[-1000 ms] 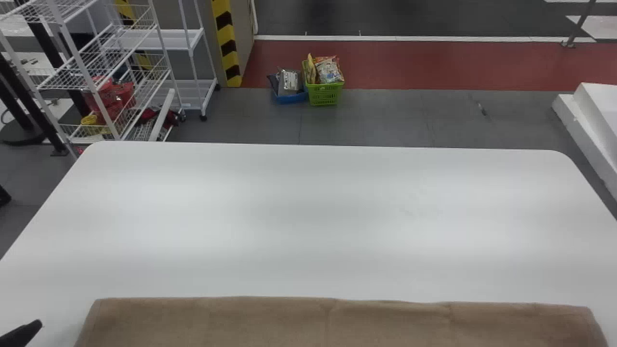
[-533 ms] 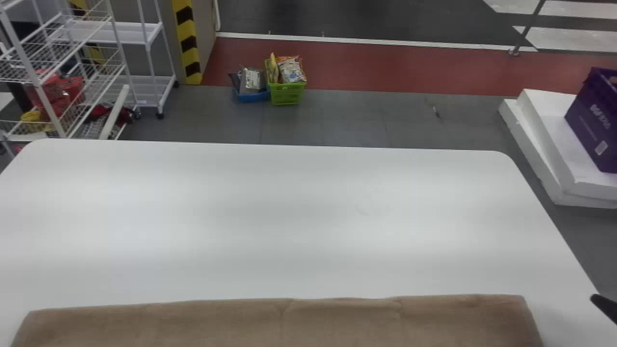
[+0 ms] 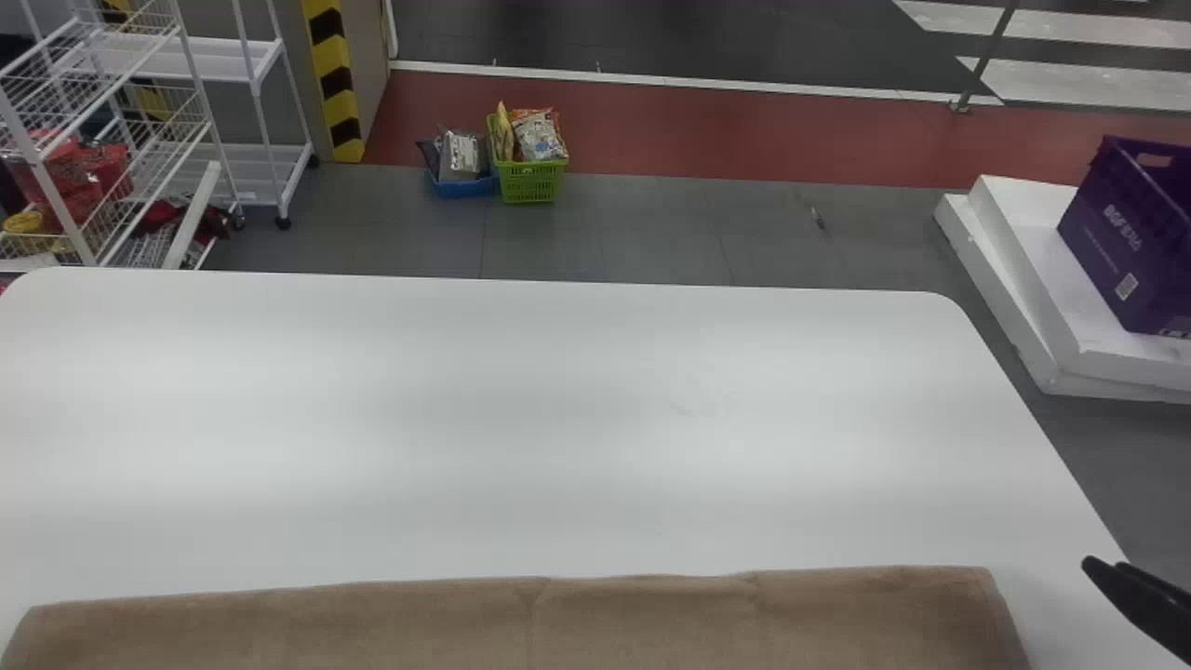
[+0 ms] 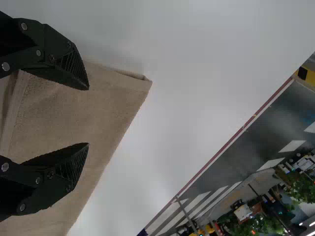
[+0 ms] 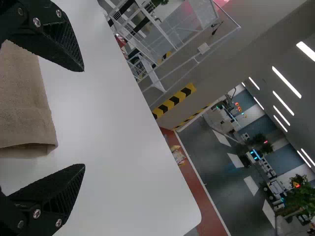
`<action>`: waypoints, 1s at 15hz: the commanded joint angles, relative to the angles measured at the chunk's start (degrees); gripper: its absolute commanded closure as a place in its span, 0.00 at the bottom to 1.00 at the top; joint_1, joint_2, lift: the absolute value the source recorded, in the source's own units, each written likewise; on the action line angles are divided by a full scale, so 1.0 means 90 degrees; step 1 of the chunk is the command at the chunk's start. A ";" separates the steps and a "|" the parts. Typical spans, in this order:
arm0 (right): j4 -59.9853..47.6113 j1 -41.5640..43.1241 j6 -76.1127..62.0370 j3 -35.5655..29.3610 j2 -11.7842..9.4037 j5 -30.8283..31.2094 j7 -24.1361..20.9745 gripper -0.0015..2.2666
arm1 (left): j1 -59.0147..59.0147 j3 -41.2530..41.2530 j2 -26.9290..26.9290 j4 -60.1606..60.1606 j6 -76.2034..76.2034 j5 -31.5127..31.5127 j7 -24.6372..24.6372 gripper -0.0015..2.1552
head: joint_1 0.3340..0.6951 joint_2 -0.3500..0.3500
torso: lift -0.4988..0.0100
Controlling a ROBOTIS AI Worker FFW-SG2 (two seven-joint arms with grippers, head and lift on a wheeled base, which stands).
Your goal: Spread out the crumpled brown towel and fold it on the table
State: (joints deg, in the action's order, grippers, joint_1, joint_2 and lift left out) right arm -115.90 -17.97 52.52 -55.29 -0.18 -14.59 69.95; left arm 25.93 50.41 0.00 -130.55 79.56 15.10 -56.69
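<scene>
Head view swung rightward; towel (image 3: 521, 625) unchanged in outline, neatly laid on table (image 3: 558, 391); right gripper (image 5: 84, 118) beside towel's right end, left gripper (image 4: 88, 116) near its left, both pairs of fingers parted; no folding progress evident

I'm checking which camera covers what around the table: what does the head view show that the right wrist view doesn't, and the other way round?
Head view, of the two: the purple crate and the white slabs under it.
Right wrist view, of the two: the long ceiling lights and green plants.
Both: the brown towel, the white table, the right gripper and black-and-yellow striping.
</scene>
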 commanded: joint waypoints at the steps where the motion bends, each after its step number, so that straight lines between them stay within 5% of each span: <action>1: 0.0007 -0.0015 0.0000 0.0001 0.0025 -0.0010 0.0001 0.06 | -0.0195 -0.0181 -0.0078 0.0209 -0.0036 -0.0340 -0.0097 0.24 | 1.00 0.35 | 0.73; 15: 0.0280 0.0053 0.0058 0.0011 0.0025 -0.0118 0.0031 0.06 | -0.0625 -0.1158 -0.0977 0.0199 0.0648 -0.2361 -0.0585 0.24 | 1.00 0.45 | 0.73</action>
State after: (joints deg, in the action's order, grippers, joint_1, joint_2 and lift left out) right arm -113.71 -17.75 53.05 -55.28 -0.18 -15.60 70.22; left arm 20.75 40.39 -8.57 -128.82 84.25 -5.36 -61.14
